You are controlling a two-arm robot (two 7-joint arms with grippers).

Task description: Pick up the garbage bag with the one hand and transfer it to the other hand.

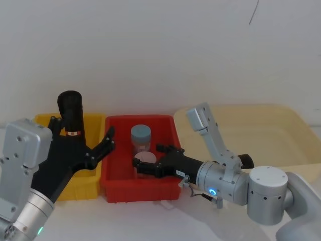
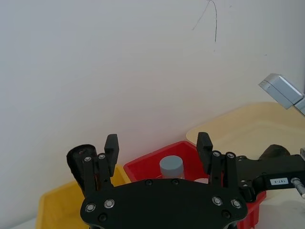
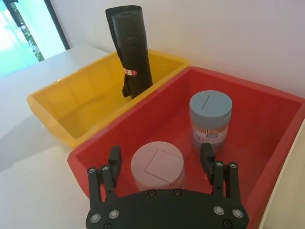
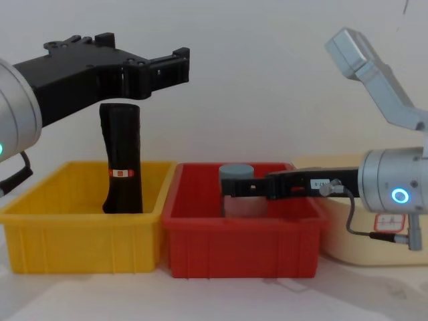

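The garbage bag [image 1: 70,108] is a tall black roll with a thin white-and-orange band. It stands upright at the back of the yellow bin [image 1: 95,121], slightly tilted in the chest view [image 4: 122,160]. My left gripper [image 4: 144,57] hangs open above and in front of the roll, apart from it. In the left wrist view the garbage bag [image 2: 76,160] lies just outside one finger of the left gripper [image 2: 157,143]. My right gripper [image 3: 160,155] is open, low inside the red bin [image 3: 267,124], its fingers on either side of a pale pink cylinder [image 3: 157,167].
A blue-grey lidded cylinder [image 3: 210,119] stands in the red bin behind the pink one. A large cream tub [image 1: 281,130] sits to the right of the red bin. A white wall runs close behind all three containers.
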